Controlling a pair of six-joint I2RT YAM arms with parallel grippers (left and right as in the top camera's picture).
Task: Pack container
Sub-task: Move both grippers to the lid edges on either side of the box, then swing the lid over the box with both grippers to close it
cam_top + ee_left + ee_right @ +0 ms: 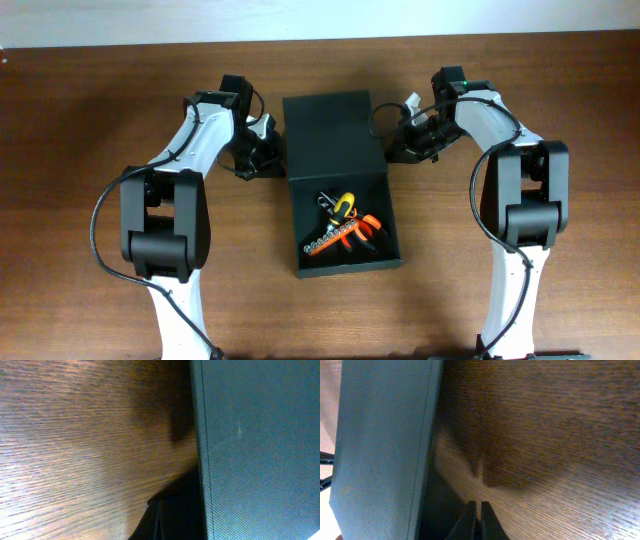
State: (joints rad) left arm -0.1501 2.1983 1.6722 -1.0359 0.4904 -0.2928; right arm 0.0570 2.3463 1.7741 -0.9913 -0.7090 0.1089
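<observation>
Container (350,268) centred on tabletop (90,110); lid (330,130) laid back, tools (340,225) inside. Left pincer (262,152) and right pincer (403,142) pressed together, empty, flanking lid. Closing judged next: flap edges must be caught and swung over.

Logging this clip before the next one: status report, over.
Left gripper shut, right gripper shut, both empty, flanking the lid. Container open, tools inside. No obstruction seen.

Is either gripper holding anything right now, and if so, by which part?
Nothing is held. The left gripper and the right gripper are both shut and empty, one at each side of the open box.
</observation>
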